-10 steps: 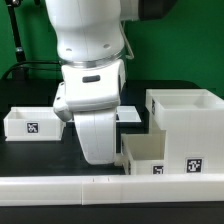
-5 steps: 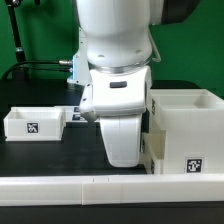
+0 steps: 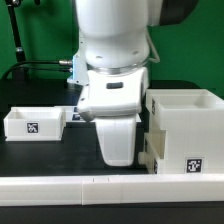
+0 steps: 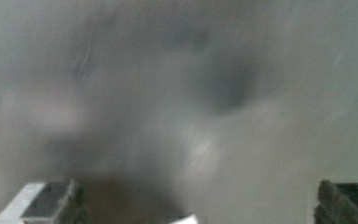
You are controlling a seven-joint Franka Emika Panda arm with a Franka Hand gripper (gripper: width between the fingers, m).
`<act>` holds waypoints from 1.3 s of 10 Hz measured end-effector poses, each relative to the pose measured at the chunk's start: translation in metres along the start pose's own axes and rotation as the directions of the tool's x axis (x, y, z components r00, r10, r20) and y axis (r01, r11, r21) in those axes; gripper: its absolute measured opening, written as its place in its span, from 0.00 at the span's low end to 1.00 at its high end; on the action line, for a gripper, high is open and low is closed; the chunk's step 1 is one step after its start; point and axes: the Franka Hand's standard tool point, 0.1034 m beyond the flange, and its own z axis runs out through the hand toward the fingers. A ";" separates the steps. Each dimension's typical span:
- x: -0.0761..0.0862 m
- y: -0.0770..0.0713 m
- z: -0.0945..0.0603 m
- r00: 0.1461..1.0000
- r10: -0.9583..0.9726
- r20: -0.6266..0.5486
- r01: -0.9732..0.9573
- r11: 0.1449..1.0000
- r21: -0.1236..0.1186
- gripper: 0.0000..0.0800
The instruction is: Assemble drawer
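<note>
Down at the wrist, the gripper [image 4: 197, 205] is standing spread wide, its two dark fingers [image 4: 51, 203] sitting at opposite edges of the wrist view with nothing pinched between them. The surface ahead is showing only as a grey blur, perhaps a white panel very close to the lens. In the exterior view the arm [image 3: 115, 90] is hanging low over the black table [image 3: 30, 150] and blocking most of a small tray [image 3: 151, 148], which is peeking out just left of the gripper. Another tray [image 3: 33, 122] is lying well apart on the exterior view's left. A long low rail [image 3: 60, 186] is running along the front.
</note>
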 end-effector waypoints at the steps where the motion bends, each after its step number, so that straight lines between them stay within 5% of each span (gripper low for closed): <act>1: -0.011 -0.007 0.000 1.000 -0.008 -0.001 0.008 1.000 0.008 0.81; 5: -0.062 -0.056 -0.011 1.000 -0.015 0.001 0.015 0.999 0.032 0.81; 13: -0.075 -0.061 -0.011 1.000 0.012 -0.003 -0.012 1.000 0.018 0.81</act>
